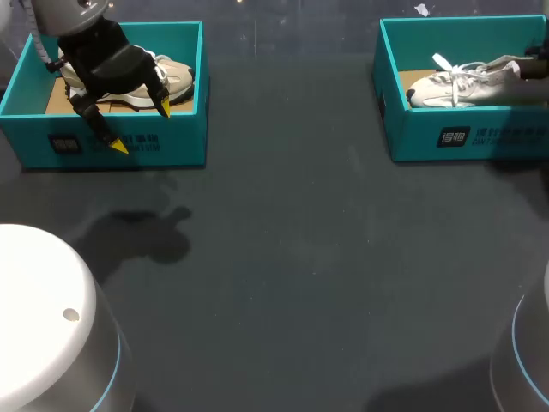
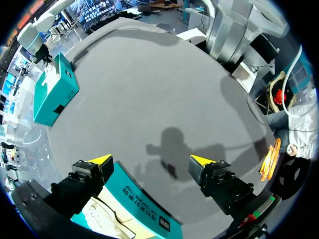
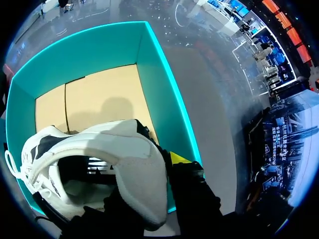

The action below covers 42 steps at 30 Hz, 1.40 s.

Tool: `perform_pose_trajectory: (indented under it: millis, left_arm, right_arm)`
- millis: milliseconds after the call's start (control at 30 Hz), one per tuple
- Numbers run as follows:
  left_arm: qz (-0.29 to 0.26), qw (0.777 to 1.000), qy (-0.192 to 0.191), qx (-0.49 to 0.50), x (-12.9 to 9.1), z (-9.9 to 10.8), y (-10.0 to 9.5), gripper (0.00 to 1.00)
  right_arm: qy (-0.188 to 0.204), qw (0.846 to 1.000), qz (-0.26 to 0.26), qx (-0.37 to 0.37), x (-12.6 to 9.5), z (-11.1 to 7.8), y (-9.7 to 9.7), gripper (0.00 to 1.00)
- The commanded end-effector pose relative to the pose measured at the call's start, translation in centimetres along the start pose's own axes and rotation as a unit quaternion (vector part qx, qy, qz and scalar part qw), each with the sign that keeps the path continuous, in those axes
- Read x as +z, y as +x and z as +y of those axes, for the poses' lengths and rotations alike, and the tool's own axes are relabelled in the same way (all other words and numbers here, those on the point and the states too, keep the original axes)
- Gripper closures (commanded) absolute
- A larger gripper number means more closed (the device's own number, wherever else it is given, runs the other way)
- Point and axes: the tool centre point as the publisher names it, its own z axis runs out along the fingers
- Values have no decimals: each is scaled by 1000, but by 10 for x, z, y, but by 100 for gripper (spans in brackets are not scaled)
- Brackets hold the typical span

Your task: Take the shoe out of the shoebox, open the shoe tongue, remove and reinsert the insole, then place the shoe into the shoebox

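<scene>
A white lace-up shoe is in the teal shoebox at the table's far right, toe pointing left. My right gripper comes in from the right edge and is shut on the shoe's heel. In the right wrist view the heel collar of the shoe sits in the right gripper above the box's cardboard floor; only one yellow tip shows. My left gripper is open over the front wall of a second teal shoebox, holding nothing. The left gripper also shows wide open in the left wrist view.
The left shoebox holds another pale shoe, also seen as the pale shoe under my left fingers. Dark table stretches between and in front of the two boxes. White robot bases stand at the near corners.
</scene>
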Motion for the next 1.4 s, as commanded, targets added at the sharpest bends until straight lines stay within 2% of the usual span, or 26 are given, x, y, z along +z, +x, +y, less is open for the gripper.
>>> perform_pose_trajectory:
  millis: [33, 400, 867, 1400]
  left_arm:
    - [1, 1000, -1, 0, 0, 0, 0, 0]
    - [1, 1000, -1, 0, 0, 0, 0, 0]
    - [1, 1000, -1, 0, 0, 0, 0, 0]
    - [1, 1000, -1, 0, 0, 0, 0, 0]
  right_arm:
    - [2, 1000, -6, 1, 3, -5, 4, 100]
    - [11, 1000, -1, 6, 15, -29, 12, 100]
    - [15, 1000, 2, -12, 24, -28, 33, 100]
    - [20, 1000, -19, 3, 38, -26, 17, 100]
